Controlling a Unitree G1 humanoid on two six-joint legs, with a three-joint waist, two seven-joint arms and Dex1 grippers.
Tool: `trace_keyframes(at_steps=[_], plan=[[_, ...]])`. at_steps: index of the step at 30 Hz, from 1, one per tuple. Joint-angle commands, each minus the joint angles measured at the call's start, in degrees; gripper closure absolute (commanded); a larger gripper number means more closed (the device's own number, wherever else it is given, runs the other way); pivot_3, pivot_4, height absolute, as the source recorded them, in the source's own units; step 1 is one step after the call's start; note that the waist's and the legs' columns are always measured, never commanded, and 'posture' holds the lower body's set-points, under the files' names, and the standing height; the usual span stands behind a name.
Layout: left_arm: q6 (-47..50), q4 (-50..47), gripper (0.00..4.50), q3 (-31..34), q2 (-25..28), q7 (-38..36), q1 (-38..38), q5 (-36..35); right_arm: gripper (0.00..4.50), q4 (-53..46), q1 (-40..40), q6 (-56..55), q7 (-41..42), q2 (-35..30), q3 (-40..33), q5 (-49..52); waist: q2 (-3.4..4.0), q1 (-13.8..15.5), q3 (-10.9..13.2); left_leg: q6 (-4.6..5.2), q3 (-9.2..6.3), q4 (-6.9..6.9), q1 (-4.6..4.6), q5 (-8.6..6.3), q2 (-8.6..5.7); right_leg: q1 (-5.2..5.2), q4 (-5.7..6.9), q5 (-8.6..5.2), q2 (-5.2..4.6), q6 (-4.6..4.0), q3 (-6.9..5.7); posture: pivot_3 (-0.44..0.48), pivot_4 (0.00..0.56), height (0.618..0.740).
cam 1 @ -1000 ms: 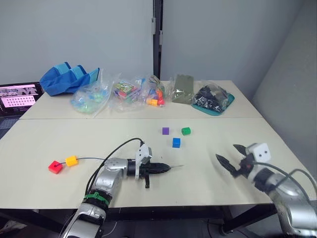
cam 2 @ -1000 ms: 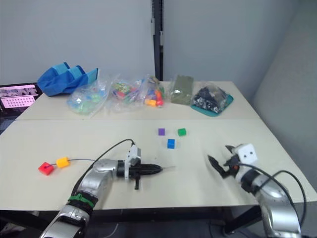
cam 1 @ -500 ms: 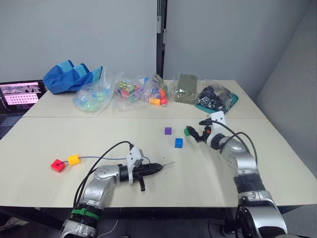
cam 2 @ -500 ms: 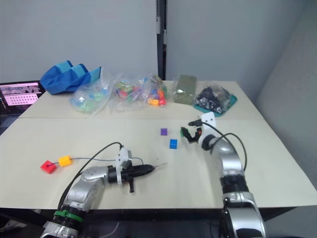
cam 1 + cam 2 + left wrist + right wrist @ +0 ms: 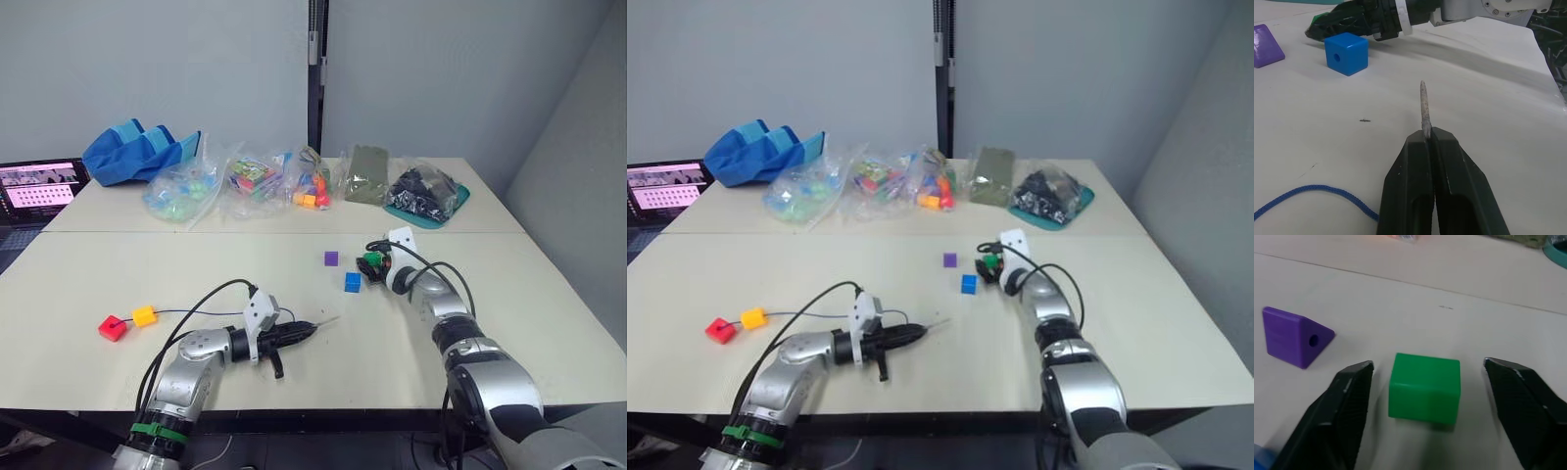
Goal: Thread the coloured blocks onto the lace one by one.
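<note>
My left gripper (image 5: pixel 1427 134) is shut on the lace, whose stiff pale tip (image 5: pixel 1423 105) sticks out past the fingers toward the blue block (image 5: pixel 1346 53). The dark blue cord (image 5: pixel 191 313) trails left to the orange-yellow block (image 5: pixel 144 315) and the red block (image 5: pixel 112 327). In the middle of the table my right gripper (image 5: pixel 1427 363) stands open, one finger on each side of the green block (image 5: pixel 1424 387), not touching it. The purple block (image 5: pixel 1293 337) lies just beside them.
Clear bags of mixed toys (image 5: pixel 257 182), a blue fabric bag (image 5: pixel 137 152), an olive packet (image 5: pixel 365 174) and a teal tray of black parts (image 5: pixel 425 194) line the table's far side. A laptop (image 5: pixel 37 189) sits at the far left. A black cable (image 5: pixel 196 313) loops from my left arm.
My right arm swung from the table's near right side in to the green block, and its open fingers now straddle it. My left gripper kept hold of the lace tip, hardly moving.
</note>
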Motion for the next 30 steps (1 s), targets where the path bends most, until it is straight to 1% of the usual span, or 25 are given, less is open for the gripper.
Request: trace_keyframes(at_steps=[1, 2, 4, 5, 7, 9, 14, 15, 16, 18, 20, 21, 22, 26, 30], plan=[[-0.04, -2.36, 4.5, 0.23, 0.46, 0.3, 0.05, -0.99, 2.26, 1.46, -1.66, -3.26, 0.1, -0.32, -0.72, -0.68, 0.0, -0.01, 0.0, 0.0, 0.0, 0.0, 0.0, 0.0, 0.0, 0.0, 0.0, 0.0, 0.0, 0.0, 0.0, 0.0, 0.15, 0.717], [-0.08, -2.2, 4.5, 0.19, 0.49, 0.31, -0.14, -1.0, 2.66, 1.6, -1.55, -3.74, 0.33, -0.44, -0.94, -0.6, 0.01, -0.02, 0.0, 0.0, 0.0, 0.0, 0.01, 0.0, 0.0, 0.0, 0.0, 0.0, 0.0, 0.0, 0.0, 0.0, 0.15, 0.717], [-0.2, -1.64, 4.5, -0.01, 0.48, -0.03, -0.76, -1.07, 3.23, 0.91, -1.01, -4.86, 0.81, -1.09, -1.78, 0.1, 0.01, -0.02, 0.0, 0.0, 0.0, 0.0, 0.0, 0.0, 0.0, 0.0, 0.0, 0.0, 0.0, 0.0, 0.0, 0.0, 0.15, 0.717], [-0.28, -1.32, 4.5, -0.2, 0.43, -0.28, -1.08, -1.08, 3.31, 0.25, -0.62, -5.33, 1.04, -1.51, -2.16, 0.45, 0.01, 0.04, 0.01, 0.0, 0.0, 0.0, 0.0, 0.0, 0.0, 0.0, 0.0, 0.0, 0.0, 0.0, 0.0, 0.0, 0.15, 0.717], [-0.38, -0.74, 4.5, -0.57, 0.28, -0.62, -1.65, -1.05, 3.31, -1.17, 0.27, -5.64, 1.44, -2.22, -2.68, 0.73, 0.01, 0.14, 0.01, 0.0, 0.0, 0.0, -0.01, 0.0, 0.0, 0.0, 0.0, 0.0, 0.0, 0.0, 0.0, 0.0, 0.15, 0.717], [-0.52, 0.57, 4.5, -0.78, 0.19, -1.23, -2.83, -1.08, 3.31, -5.1, 2.74, -5.06, 2.34, -3.04, -3.13, 1.25, 0.01, 0.24, 0.01, 0.0, 0.0, 0.0, -0.01, 0.0, 0.0, 0.0, -0.01, 0.0, 0.0, 0.0, 0.0, 0.0, 0.15, 0.717], [-0.99, 3.32, 4.5, -1.08, 0.14, -3.46, -5.3, -1.57, 3.31, -23.07, 12.49, 1.34, 3.39, -3.66, -3.0, 2.83, 0.01, 0.22, 0.0, 0.0, 0.0, -0.01, -0.02, 0.0, 0.0, 0.02, -0.04, 0.0, 0.0, 0.01, -0.02, 0.0, 0.15, 0.717], [-1.16, 4.49, 4.5, -1.44, -0.12, -4.43, -6.26, -1.63, 3.31, -31.52, 17.15, 4.6, 2.77, -3.19, -2.51, 3.25, 0.03, 0.1, 0.0, 0.0, 0.0, -0.01, -0.02, 0.0, 0.0, 0.01, -0.03, 0.0, 0.0, 0.0, -0.02, 0.0, 0.15, 0.717], [-1.8, 6.58, 4.5, -1.99, -0.51, -5.86, -7.77, -1.51, 3.31, -42.81, 23.85, 8.98, 1.86, -2.19, -1.23, 3.92, 0.04, 0.23, -0.01, 0.0, 0.0, -0.02, 0.0, 0.0, 0.0, 0.0, -0.03, 0.0, 0.0, 0.0, -0.02, 0.0, 0.15, 0.717], [-3.44, 10.15, 4.5, -2.6, -1.19, -7.5, -10.16, -0.97, 3.31, -59.31, 33.52, 16.49, 0.06, -0.74, 0.58, 5.22, 0.05, 0.37, -0.02, 0.0, -0.05, -0.09, -0.03, 0.0, 0.01, -0.01, -0.02, -0.03, 0.02, -0.01, -0.08, 0.0, 0.15, 0.717], [-4.89, 13.49, 4.5, -2.47, -1.58, -8.51, -12.31, -0.67, 3.31, -69.28, 39.21, 22.38, -2.18, 0.65, 1.21, 6.17, 0.06, 0.24, -0.02, -0.01, -0.06, -0.09, -0.08, 0.0, 0.0, -0.05, -0.03, -0.05, 0.01, -0.01, -0.1, 0.0, 0.15, 0.717], [-5.56, 15.26, 4.5, -2.47, -1.73, -9.14, -13.51, -0.53, 3.31, -73.61, 41.75, 25.04, -3.39, 1.36, 1.49, 6.5, 0.06, -0.03, -0.02, -0.01, -0.05, -0.04, -0.1, 0.0, 0.0, -0.06, -0.02, -0.04, 0.0, -0.01, -0.09, 0.0, 0.15, 0.717], [-6.01, 16.44, 4.5, -2.53, -1.91, -9.56, -14.31, -0.43, 3.31, -76.41, 43.25, 27.01, -4.17, 1.69, 1.55, 6.73, 0.05, 0.01, -0.02, -0.01, -0.05, 0.0, -0.08, 0.0, 0.0, -0.05, -0.03, -0.02, 0.0, -0.02, -0.09, 0.0, 0.15, 0.717], [-8.81, 23.53, 4.5, -3.65, -3.04, -13.25, -18.22, 0.6, 3.31, -89.16, 53.34, 35.23, -9.52, 4.82, 2.96, 6.8, 0.04, 0.23, -0.03, -0.01, -0.06, 0.01, -0.06, 0.0, 0.01, -0.03, -0.03, 0.02, 0.0, 0.04, -0.09, 0.0, 0.15, 0.717], [-10.69, 28.35, 4.5, -4.53, -4.66, -16.04, -20.78, 1.5, 3.31, -97.24, 60.61, 39.88, -12.77, 6.77, 4.4, 6.68, 0.02, 0.38, -0.03, -0.02, -0.06, 0.04, -0.32, 0.0, -0.01, -0.17, -0.11, 0.02, -0.02, 0.04, -0.1, 0.0, 0.15, 0.717]])
